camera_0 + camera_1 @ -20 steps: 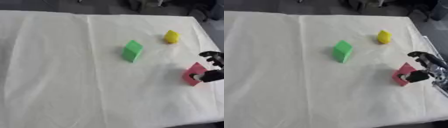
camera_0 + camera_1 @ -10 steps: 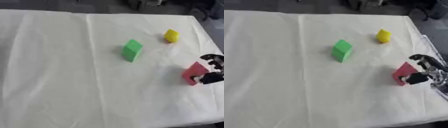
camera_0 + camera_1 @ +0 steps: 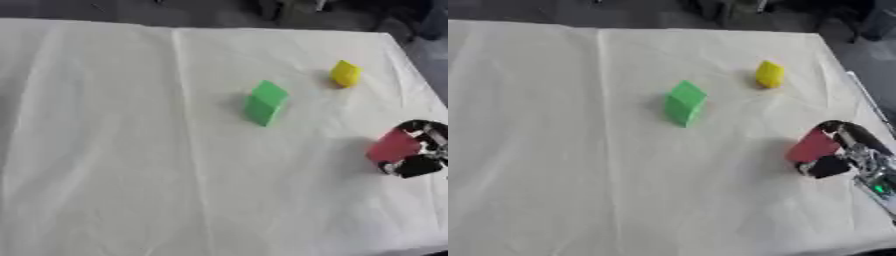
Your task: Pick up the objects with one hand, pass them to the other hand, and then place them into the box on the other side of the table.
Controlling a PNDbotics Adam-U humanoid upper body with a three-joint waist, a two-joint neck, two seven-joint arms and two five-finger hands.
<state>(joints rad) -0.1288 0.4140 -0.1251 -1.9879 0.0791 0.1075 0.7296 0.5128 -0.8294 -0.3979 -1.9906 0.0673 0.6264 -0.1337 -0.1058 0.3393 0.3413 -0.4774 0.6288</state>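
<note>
A red block [image 3: 812,147] sits at the table's right side, pinched between the curled fingers and thumb of my right hand [image 3: 847,152], which comes in from the right edge. A green block [image 3: 265,102] stands near the table's middle, tilted on the cloth. Farther back and to the right lies a small yellow block [image 3: 346,73]. My left hand shows in neither view. No box shows in either view.
A white cloth [image 3: 114,150] covers the whole table; its right edge [image 3: 866,100] runs close beside my right hand. Dark shapes of furniture stand beyond the far edge.
My right hand has closed round the red block and shifted slightly down and right with it. The green and yellow blocks have stayed put.
</note>
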